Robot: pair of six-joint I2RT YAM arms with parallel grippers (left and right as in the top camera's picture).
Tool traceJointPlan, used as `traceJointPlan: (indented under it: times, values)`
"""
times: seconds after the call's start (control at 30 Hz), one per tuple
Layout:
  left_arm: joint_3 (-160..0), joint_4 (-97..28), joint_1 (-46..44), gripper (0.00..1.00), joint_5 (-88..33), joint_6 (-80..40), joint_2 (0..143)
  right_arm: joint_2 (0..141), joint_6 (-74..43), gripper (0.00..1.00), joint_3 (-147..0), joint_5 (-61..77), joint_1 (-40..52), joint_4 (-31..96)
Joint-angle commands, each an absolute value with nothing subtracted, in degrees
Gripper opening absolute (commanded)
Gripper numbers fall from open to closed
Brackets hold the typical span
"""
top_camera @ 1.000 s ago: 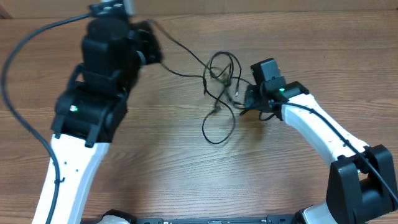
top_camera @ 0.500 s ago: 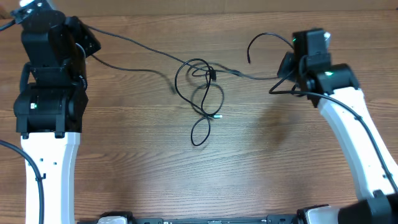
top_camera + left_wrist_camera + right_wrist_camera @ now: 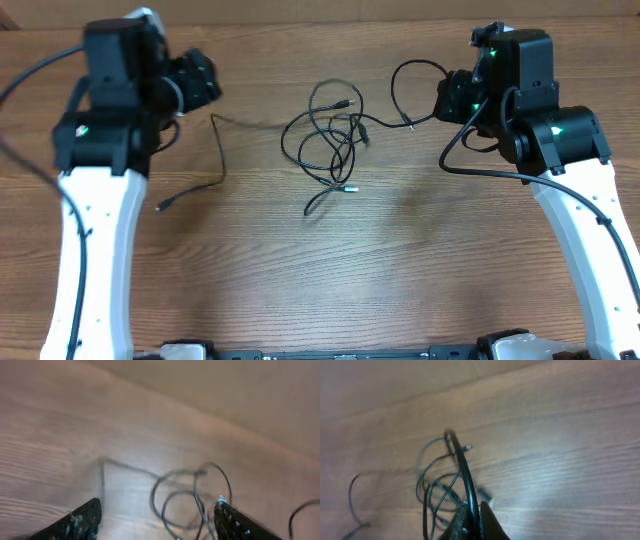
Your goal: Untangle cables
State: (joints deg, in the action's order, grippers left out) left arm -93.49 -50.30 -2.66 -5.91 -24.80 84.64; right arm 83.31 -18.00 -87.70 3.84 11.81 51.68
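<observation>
Cables (image 3: 330, 140) lie knotted in a loose bundle of loops at the middle of the wooden table (image 3: 400, 270), between my two arms. One thin strand (image 3: 217, 160) trails from the bundle's left side, bends sharply near the left gripper (image 3: 156, 512) and runs down to a free plug (image 3: 162, 206). That gripper's jaws stand wide with nothing between them. The right gripper (image 3: 470, 519) is pinched on a thicker black cable (image 3: 461, 467) that arcs out of the bundle up to it. The wrist view is blurred, so I can call the jaws closed on it but not say how firm the hold is. My worry is that only one side is anchored. If I draw the right arm away now, nothing pins the bundle, so the whole knot would likely slide across the wood with it, or the loops would cinch tighter instead of opening. A shallow pinch could also let the cable slip out mid-pull and spring onto the loops. On the left, the strand lies flat and thin, so closing carelessly risks scraping the table or missing it, and a sweep of that arm could shove the free strand into the tangle.
</observation>
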Motion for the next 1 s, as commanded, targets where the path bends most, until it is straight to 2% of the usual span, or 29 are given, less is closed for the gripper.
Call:
traceJointPlan:
  times: [0.0,0.2,0.37,0.5,0.7,0.97]
  values:
    - [-94.5,-51.1,-6.7,0.72,-9.5,-21.5,88.8,81.9,-17.5,0.04,-89.4,6.1,12.0,52.9]
    - [-94.5,-51.2,-12.6,0.73,-10.8,-21.4,95.9,81.9,-17.5,0.04,-89.4,6.1,12.0,54.8]
    - [-94.5,-47.2,-16.6,0.79,-16.8,-20.0,102.5,81.9,-17.5,0.03,-89.4,6.1,12.0,55.2]
    - [-94.5,-41.3,-19.0,0.76,-24.1,-19.4,108.4,81.9,-17.5,0.04,-89.4,6.1,12.0,55.5]
    - [-94.5,-35.1,-20.8,0.75,-24.0,-19.2,113.8,81.9,-17.5,0.04,-89.4,6.1,12.0,55.7]
    - [-94.5,-32.7,-21.8,0.68,-21.5,-17.4,120.1,81.9,-17.5,0.04,-89.4,6.1,12.0,55.9]
